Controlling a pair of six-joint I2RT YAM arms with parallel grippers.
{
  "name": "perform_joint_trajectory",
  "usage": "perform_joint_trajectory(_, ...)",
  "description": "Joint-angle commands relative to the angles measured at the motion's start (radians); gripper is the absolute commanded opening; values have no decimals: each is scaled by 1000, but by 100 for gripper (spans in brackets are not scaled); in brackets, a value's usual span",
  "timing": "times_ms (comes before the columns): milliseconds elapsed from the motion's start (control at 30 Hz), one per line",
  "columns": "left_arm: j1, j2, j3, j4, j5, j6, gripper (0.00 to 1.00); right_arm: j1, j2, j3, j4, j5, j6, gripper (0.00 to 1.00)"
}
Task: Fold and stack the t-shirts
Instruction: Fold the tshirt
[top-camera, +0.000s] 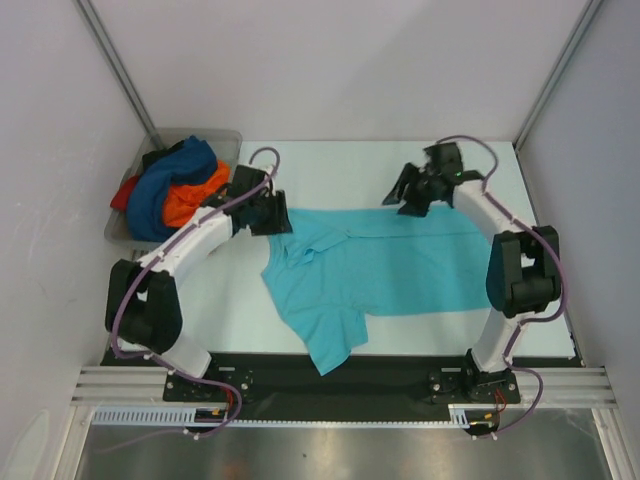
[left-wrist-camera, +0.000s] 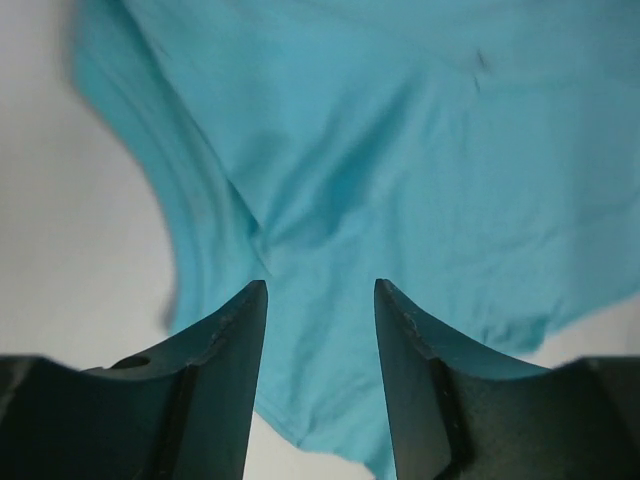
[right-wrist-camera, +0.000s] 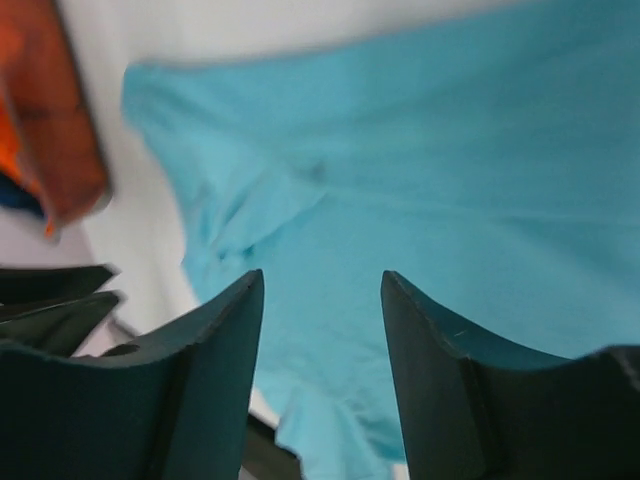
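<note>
A turquoise t-shirt lies spread on the white table, one sleeve hanging toward the near edge and its collar area rumpled at the left. My left gripper hovers over the shirt's far left corner, and in the left wrist view it stands open with the turquoise cloth below and nothing between the fingers. Over the shirt's far edge, right of middle, my right gripper is also open above the cloth. Dark blue, orange and red t-shirts are heaped in a tray.
The grey plastic tray sits at the far left corner against the wall. White walls enclose the table on the left, back and right. A black strip runs along the near edge by the arm bases.
</note>
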Motion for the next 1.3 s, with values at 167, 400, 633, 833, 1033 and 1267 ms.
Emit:
perform_joint_trajectory(167, -64, 0, -204, 147, 184, 7, 67, 280, -74, -261, 358, -171, 291, 48)
perform_joint_trajectory(400, -91, 113, -129, 120, 115, 34, 55, 396, 1, -292, 433, -160, 391, 34)
perform_joint_trajectory(633, -94, 251, -12, 40, 34, 53, 56, 417, 101, -240, 444, -160, 402, 25)
perform_joint_trajectory(833, -94, 318, 66, -3, -30, 65, 52, 439, 165, -191, 418, -162, 393, 22)
perform_joint_trajectory(1033, -94, 347, 167, -51, -115, 56, 49, 439, 219, -140, 395, -171, 393, 15)
perform_joint_trajectory(1267, -94, 387, 259, -68, -142, 36, 50, 428, 263, -93, 361, -151, 376, 8)
